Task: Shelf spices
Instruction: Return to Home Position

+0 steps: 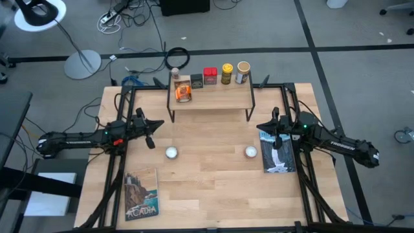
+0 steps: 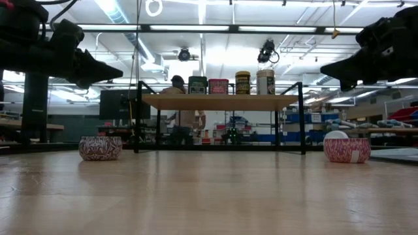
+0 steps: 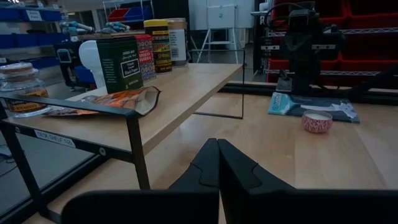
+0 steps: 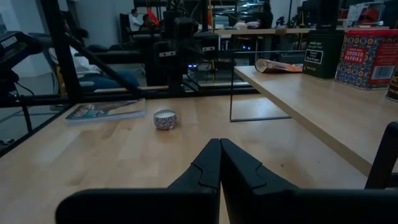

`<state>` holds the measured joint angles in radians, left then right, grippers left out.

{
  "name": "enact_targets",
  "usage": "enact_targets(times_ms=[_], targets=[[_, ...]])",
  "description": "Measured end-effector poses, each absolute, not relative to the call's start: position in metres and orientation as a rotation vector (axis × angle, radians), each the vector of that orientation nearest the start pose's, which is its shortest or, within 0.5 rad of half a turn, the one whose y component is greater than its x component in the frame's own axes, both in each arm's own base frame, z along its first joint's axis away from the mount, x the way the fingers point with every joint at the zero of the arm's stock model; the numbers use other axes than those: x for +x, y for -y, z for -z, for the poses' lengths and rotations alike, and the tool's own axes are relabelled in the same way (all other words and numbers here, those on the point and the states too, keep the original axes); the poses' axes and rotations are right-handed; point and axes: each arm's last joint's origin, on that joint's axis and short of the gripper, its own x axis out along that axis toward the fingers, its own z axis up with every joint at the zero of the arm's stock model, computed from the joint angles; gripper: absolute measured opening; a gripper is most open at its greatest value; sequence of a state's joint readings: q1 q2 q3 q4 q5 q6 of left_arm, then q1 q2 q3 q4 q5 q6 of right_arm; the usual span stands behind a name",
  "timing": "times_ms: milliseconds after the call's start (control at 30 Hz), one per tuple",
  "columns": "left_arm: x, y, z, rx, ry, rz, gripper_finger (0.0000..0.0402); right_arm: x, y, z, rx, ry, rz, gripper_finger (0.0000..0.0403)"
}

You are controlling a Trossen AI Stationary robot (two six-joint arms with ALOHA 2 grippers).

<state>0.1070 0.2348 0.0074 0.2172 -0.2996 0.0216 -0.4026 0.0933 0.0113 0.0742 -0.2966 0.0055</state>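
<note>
The shelf (image 1: 210,97) stands on black legs at the table's far side. On its plank sit the orange packet (image 1: 184,92), small pale-capped jar (image 1: 174,77), dark tin (image 1: 196,80), red tin (image 1: 209,76), yellow-lidded jar (image 1: 226,73) and tan jar (image 1: 242,72). In the left wrist view the packet (image 3: 109,101) lies flat before the dark tin (image 3: 119,63). My left gripper (image 1: 151,137) hovers shut, left of the shelf, above the table. My right gripper (image 1: 267,129) hovers shut to the right.
Two small white discs (image 1: 171,153) (image 1: 250,151) sit mid-table. One picture book (image 1: 141,193) lies near the left front corner, another (image 1: 277,152) under the right arm. Bare wood lies between the discs and toward the near edge.
</note>
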Motion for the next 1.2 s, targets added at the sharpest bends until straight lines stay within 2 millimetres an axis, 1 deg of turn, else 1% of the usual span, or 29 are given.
enact_targets(times_ms=[833,1200], targets=[[0.1093,-0.0203,-0.1671,0.022,-0.015,-0.407,0.0002,0.0968,0.032,-0.1673,0.008,-0.006,0.105,0.0005],[0.1093,-0.0203,-0.1669,0.022,-0.016,-0.407,0.0002,0.0968,0.032,-0.1676,0.007,-0.006,0.105,0.0011]])
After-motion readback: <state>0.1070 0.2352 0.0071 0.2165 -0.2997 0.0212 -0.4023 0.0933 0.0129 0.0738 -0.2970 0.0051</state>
